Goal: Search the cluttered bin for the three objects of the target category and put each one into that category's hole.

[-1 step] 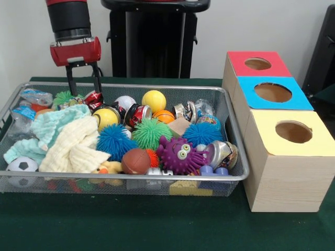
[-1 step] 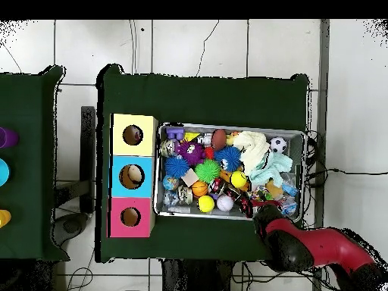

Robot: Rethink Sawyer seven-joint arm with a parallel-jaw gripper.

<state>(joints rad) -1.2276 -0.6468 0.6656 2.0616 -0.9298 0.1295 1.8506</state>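
On the green counter (image 1: 157,230), a wire bin (image 1: 236,151) full of toys is being kept beside three boxes with holes (image 1: 293,132). The tool (image 1: 84,86) is being held wide above the bin's back corner, gripping nothing. White floor tiles (image 2: 227,45) are being seen around.

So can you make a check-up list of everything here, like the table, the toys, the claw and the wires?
Surface: table covered in dark green cloth, bare in front of the bin.
Job's things: wire bin full of toys; three wooden boxes with holes, topped red, blue and yellow, standing beside the bin.
Clutter: yellow ball, green spiky ball, purple monster toy, soccer ball, small brown football, pale cloths, crushed cans, plastic bottles.
Claw: open, fingers hanging over the bin's far corner, holding nothing.
Cables: black wires on the floor by the table.
Surroundings: tiled floor; another green table nearby.
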